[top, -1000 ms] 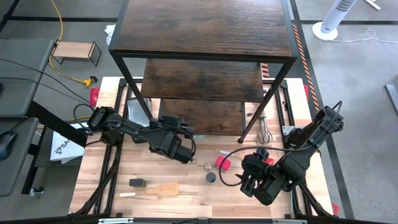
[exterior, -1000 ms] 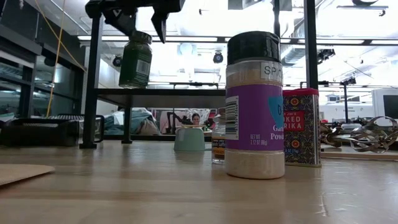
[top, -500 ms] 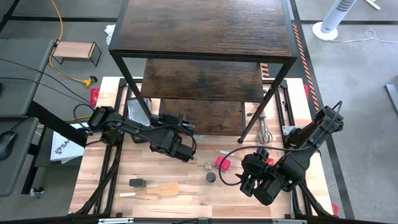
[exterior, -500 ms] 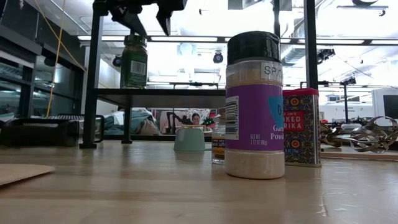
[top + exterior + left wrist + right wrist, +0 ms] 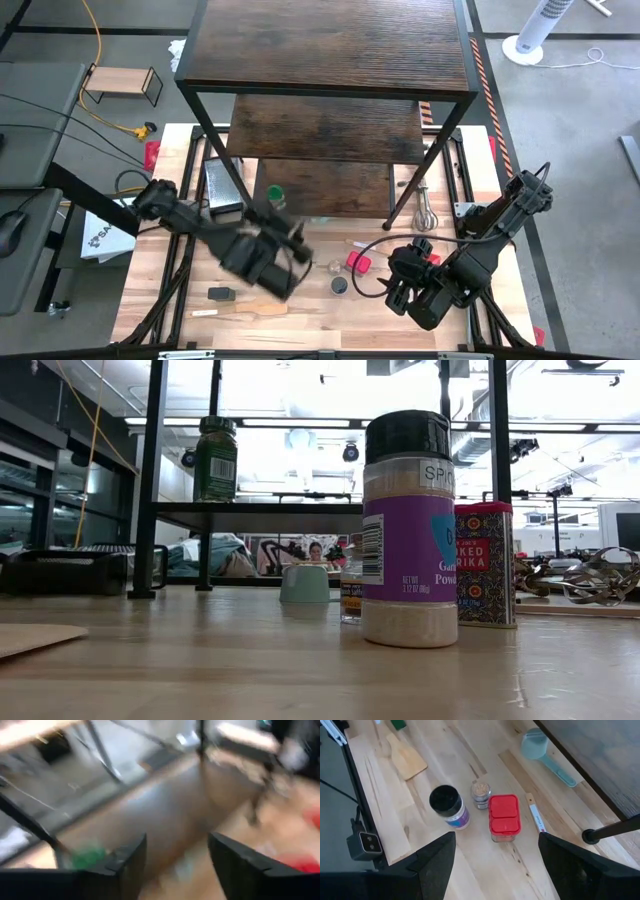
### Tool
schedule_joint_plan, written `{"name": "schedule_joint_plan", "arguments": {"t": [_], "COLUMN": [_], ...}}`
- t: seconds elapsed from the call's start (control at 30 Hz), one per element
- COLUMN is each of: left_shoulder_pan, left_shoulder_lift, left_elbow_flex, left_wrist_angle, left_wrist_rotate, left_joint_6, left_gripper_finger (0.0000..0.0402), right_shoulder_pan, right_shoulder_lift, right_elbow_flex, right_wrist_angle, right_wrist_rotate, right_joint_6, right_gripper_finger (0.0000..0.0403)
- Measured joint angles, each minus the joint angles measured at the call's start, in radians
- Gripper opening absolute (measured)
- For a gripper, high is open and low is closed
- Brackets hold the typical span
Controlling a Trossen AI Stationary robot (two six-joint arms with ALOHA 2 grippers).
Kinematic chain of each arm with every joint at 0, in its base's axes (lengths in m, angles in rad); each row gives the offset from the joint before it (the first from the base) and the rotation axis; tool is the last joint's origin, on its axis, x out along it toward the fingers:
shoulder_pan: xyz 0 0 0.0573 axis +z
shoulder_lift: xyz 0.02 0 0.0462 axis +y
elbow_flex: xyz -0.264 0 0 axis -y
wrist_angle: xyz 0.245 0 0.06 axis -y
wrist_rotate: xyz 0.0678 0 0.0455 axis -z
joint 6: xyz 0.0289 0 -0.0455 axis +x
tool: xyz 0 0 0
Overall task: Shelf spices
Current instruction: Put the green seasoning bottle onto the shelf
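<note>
A: Green-lidded jar (image 5: 275,193) stands on the shelf's (image 5: 330,187) lowest board, near its left front edge. Left gripper (image 5: 262,262) empty, jaws spread. A wide swing could clip the post or jar.

B: Versus half a second ago: it pulled back. Right gripper (image 5: 405,290) waits spread above the dark-lidded jar (image 5: 449,806), red jar (image 5: 504,817), tiny jar (image 5: 480,794).

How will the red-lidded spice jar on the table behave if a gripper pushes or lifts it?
The red-lidded jar looks squarish with flat sides, so it should slide rather than roll. It stands taller than wide, so a high push may tip it. It is small, probably light.
</note>
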Motion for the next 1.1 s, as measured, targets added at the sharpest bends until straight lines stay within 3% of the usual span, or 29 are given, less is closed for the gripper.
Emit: {"name": "schedule_joint_plan", "arguments": {"t": [0.1,0.2,0.3,0.4,0.57,0.83,1.1], "left_shoulder_pan": [-0.062,-0.11,-0.133,-0.149,-0.149,-0.101,-0.02], "left_shoulder_lift": [0.0,0.003,0.003,0.003,0.003,0.003,0.003], "left_elbow_flex": [-0.072,-0.181,-0.272,-0.347,-0.42,-0.482,-0.484], "left_wrist_angle": [0.025,0.051,0.08,0.159,0.3,0.319,0.41], "left_wrist_rotate": [0.117,0.148,0.127,-0.001,-0.118,-0.116,-0.19], "left_joint_6": [-0.062,-0.267,-0.609,-0.884,-0.86,-0.844,-0.797], "left_gripper_finger": [0.0131,0.0034,0.0013,0.0003,0.0001,0.0001,0.0], "right_shoulder_pan": [0.0,0.0,0.0,0.0,-0.003,-0.021,-0.048], "right_shoulder_lift": [0.0,0.002,0.002,0.002,0.003,0.003,0.003], "right_elbow_flex": [0.0,0.0,0.0,0.0,0.0,0.0,0.0], "right_wrist_angle": [0.0,0.0,0.0,0.0,-0.002,-0.004,-0.005], "right_wrist_rotate": [0.02,0.045,0.099,0.162,0.223,0.232,0.224], "right_joint_6": [0.028,0.075,0.132,0.186,0.201,0.192,0.148], "right_gripper_finger": [0.0282,0.0282,0.0282,0.0282,0.0282,0.0282,0.0282]}}
